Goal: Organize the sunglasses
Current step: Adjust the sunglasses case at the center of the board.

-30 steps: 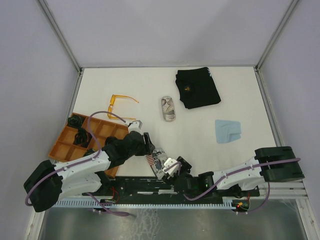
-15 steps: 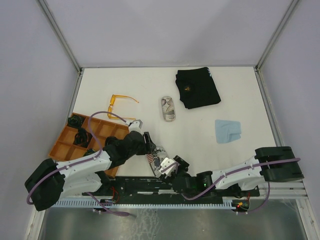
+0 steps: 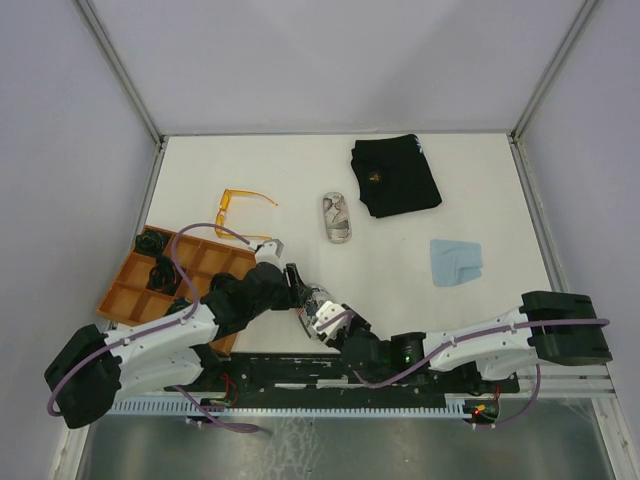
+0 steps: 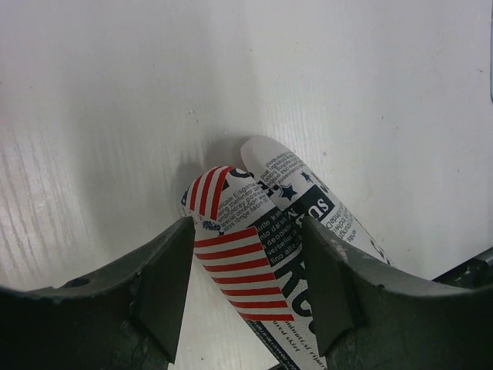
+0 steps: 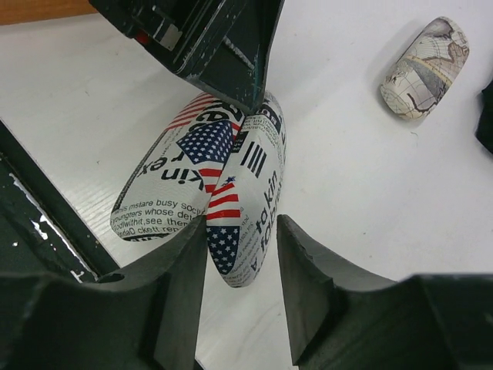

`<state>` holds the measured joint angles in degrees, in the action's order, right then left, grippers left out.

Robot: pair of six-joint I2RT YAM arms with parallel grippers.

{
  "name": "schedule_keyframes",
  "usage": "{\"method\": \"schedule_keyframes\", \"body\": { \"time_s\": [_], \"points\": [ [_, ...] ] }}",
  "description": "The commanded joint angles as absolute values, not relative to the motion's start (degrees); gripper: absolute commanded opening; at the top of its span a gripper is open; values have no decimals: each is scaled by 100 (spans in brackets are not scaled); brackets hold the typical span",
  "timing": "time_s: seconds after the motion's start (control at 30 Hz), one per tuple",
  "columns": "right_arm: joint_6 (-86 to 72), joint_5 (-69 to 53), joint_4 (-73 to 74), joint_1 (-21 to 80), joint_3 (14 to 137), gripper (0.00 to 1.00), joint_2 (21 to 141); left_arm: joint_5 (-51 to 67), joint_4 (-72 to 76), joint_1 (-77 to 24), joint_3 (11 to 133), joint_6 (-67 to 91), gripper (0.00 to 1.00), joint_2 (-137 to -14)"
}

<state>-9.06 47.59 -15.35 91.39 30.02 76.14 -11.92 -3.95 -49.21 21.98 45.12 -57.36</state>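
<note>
**Desk:** Where are the sunglasses?

**Me:** I see 1 pair, the orange-amber sunglasses (image 3: 222,212). They lie with arms unfolded on the white table (image 3: 480,190), at its left side. That is just beyond the far corner of the orange tray (image 3: 125,295) and right beside my left arm.

**Desk:** And your grippers?

**Me:** Both are at the flag-print case (image 5: 166,181), near the front edge between the 2 arms. Its 2 shells are parted. My left gripper (image 4: 246,227) has a finger pressed against each side of the red-striped shell, so it is grasping the case. My right gripper (image 5: 241,223) straddles the tip of the narrower shell from the opposite end. 1 finger touches it and the other shows a thin gap, so I cannot tell whether that one is clenched.

**Desk:** What else is on the table?

**Me:** A map-print case (image 3: 337,217) lies closed at mid-table, right of the sunglasses. A black folded cloth (image 3: 395,176) sits just beyond it to the right, and a light blue cloth (image 3: 457,261) lies nearer me on the right side. The tray holds dark items in its far-left compartments, and I cannot make out what they are.
</note>
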Motion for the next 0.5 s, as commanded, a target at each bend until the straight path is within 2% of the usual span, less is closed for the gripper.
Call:
{"method": "schedule_keyframes", "body": {
  "time_s": [0.0,0.17,0.47],
  "points": [
    [-667,4649,-1625,8960,3390,46,7585,-1183,-389,-4922,2260,4215,64,-5604],
    [-500,4506,-1467,8794,3575,36,7604,-1226,-571,-4917,2407,4201,64,-5391],
    [-810,4198,-956,8285,3803,22,7539,-1900,-1587,-4912,3270,4113,67,-4178]
  ]
}}
